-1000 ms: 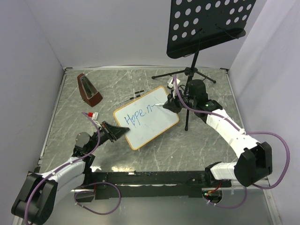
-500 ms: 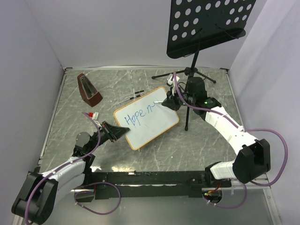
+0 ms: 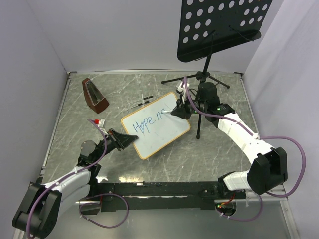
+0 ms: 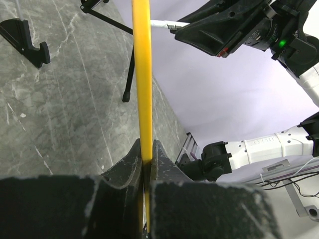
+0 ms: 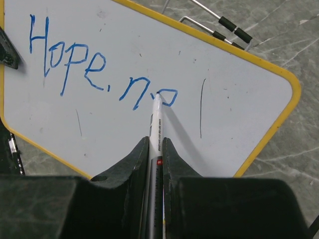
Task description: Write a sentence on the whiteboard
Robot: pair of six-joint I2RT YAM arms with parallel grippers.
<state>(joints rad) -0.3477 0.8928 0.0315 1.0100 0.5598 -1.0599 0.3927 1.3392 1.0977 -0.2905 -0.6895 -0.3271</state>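
Note:
The whiteboard (image 3: 162,130) is held tilted above the table, with a thin yellow-tan frame. Blue marker words on it read "Hope. n" plus a small loop (image 5: 168,95); this writing also shows in the top view (image 3: 148,123). My left gripper (image 3: 130,141) is shut on the board's near-left frame edge (image 4: 141,74), clamped between its fingers (image 4: 130,167). My right gripper (image 3: 180,112) is shut on a white marker (image 5: 156,130). The marker's tip touches the board at the loop after the "n". The board's right part (image 5: 234,114) is blank apart from a thin dark line.
A black perforated music-stand plate (image 3: 223,25) hangs over the back right, and its tripod legs (image 3: 184,78) and pole foot (image 3: 198,135) stand just behind and right of the board. A brown metronome (image 3: 93,93) stands at the back left. A small red-capped item (image 3: 96,121) lies left of the board.
The right gripper has shifted a little along the board and the marker has added a small blue loop after the "n". The left gripper and the board have not moved.

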